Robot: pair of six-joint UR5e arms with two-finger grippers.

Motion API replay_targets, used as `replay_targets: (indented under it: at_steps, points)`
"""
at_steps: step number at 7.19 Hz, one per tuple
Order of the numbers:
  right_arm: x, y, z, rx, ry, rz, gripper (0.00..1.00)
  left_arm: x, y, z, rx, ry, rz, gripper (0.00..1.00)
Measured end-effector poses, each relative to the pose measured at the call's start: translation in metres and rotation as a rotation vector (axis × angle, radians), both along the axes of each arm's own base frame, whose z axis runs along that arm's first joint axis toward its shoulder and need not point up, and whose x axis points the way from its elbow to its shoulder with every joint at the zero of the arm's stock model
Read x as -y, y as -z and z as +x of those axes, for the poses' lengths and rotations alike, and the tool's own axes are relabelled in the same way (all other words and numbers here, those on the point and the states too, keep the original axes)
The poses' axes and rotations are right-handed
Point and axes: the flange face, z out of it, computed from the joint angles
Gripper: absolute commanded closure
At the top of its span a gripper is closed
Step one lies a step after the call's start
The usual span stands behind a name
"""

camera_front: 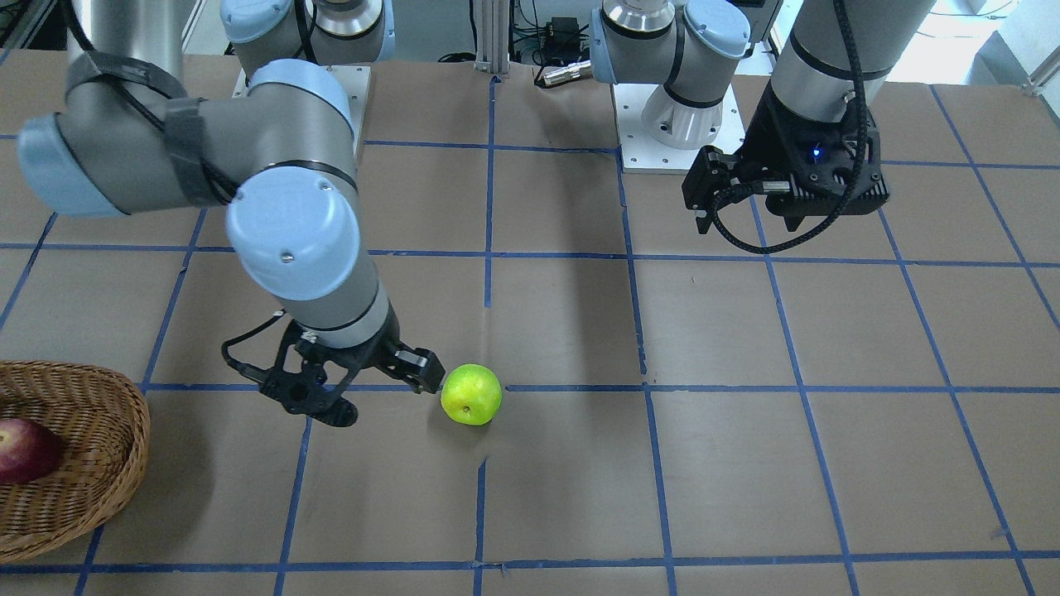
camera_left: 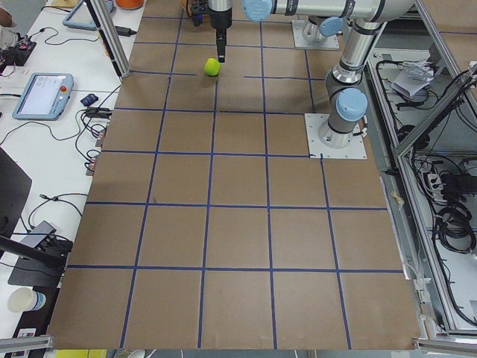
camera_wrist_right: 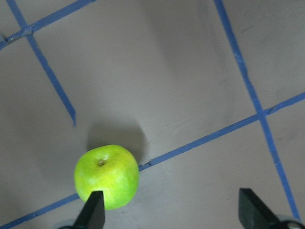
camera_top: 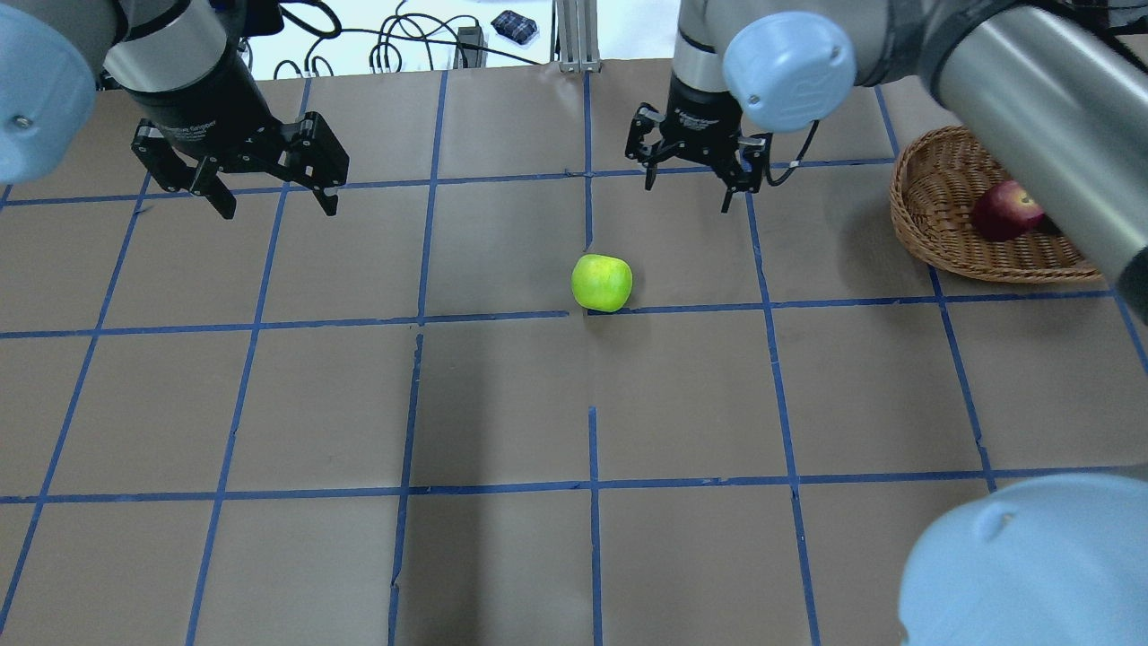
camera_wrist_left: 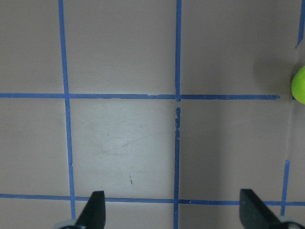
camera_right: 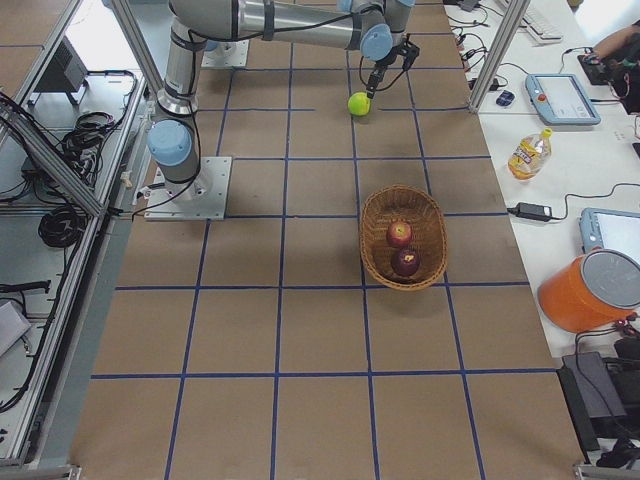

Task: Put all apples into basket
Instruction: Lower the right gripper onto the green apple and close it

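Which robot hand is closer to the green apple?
Right. The right gripper hovers close by the apple; the left gripper hangs far off to the side.

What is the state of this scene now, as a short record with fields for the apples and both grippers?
green apple: on the table, outside the basket
red apple: in the basket
dark apple: in the basket, beside the red apple
left gripper: open, empty, away from the green apple
right gripper: open, empty, near the green apple, not around it
left to do: one apple
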Motion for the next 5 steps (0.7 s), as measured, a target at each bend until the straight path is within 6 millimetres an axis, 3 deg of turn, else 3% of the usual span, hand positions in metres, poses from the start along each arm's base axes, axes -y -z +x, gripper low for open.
replay_targets:
  at_steps: [3, 5]
  points:
    - [-0.004, 0.062, 0.068, -0.007, -0.043, 0.003, 0.00, 0.001, 0.000, 0.003, 0.009, -0.005, 0.000, 0.00]
    - [-0.008, 0.094, 0.084, -0.003, -0.065, 0.015, 0.00, 0.001, 0.000, 0.004, 0.012, -0.005, 0.003, 0.00]
